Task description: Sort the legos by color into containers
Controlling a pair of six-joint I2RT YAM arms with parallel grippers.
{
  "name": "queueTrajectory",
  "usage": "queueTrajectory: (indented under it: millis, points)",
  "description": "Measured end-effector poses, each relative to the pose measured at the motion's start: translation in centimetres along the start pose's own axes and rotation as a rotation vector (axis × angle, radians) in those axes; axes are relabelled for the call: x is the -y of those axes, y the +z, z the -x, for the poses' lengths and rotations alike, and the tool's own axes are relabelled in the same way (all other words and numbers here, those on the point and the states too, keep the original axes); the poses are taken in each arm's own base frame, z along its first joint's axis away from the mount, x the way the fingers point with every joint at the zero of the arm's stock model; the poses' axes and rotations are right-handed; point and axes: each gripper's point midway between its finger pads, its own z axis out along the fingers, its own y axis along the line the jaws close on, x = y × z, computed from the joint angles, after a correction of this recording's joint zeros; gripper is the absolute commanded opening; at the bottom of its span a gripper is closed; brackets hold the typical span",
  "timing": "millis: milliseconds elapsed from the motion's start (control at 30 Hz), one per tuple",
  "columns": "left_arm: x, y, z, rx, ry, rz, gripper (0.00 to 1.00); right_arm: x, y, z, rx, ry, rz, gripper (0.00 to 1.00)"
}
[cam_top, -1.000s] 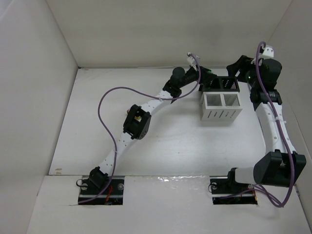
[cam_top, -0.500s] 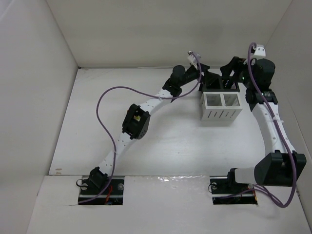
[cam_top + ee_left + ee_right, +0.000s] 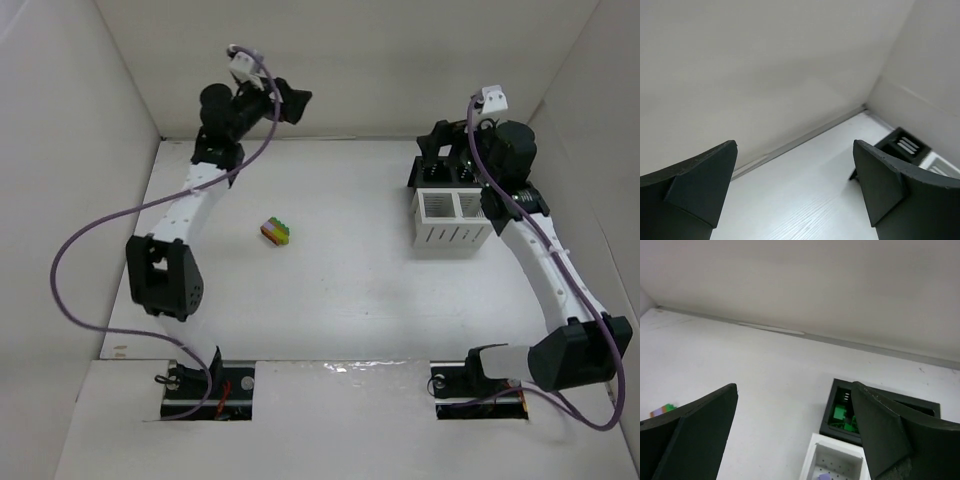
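A small multicoloured stack of plastic lego bricks (image 3: 277, 231) lies on the white table (image 3: 340, 290), left of centre and well apart from the two bins at the right. There the white slotted two-compartment bin (image 3: 455, 236) stands just in front of the black slotted two-compartment bin (image 3: 445, 178). The left gripper (image 3: 794, 145), raised near the back wall, has its fingers spread wide with nothing between them. The right gripper (image 3: 795, 387) hovers over the black bin, likewise spread and empty; green bricks (image 3: 841, 414) lie in that bin and a purple piece (image 3: 823, 475) in the white one.
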Motion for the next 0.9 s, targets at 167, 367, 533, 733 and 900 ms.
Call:
queueTrajectory:
  millis: [167,367,533,733,900]
  points:
    - [-4.8,-6.5,2.0,-0.032,0.051,0.244,1.00,-4.7,1.4,-0.3,-0.030,-0.014,0.160,0.99]
    - [-6.9,-11.5,-2.8,-0.233,0.058,0.420,1.00,-13.9,3.7,-5.9,-0.188,-0.076,0.478,0.99]
    - [-9.1,-16.3,-4.8,-0.359,0.031,0.501,1.00,-19.3,5.9,-9.7,-0.360,-0.089,0.732,0.93]
    - [-7.9,-22.0,-8.4,-0.517,0.082,0.444,1.00,-21.1,7.0,-12.9,-0.468,-0.065,0.822,0.93]
    - [-3.7,-22.9,-13.4,-0.717,0.166,0.160,1.00,-21.0,6.6,-14.3,-0.508,-0.053,0.822,0.93]
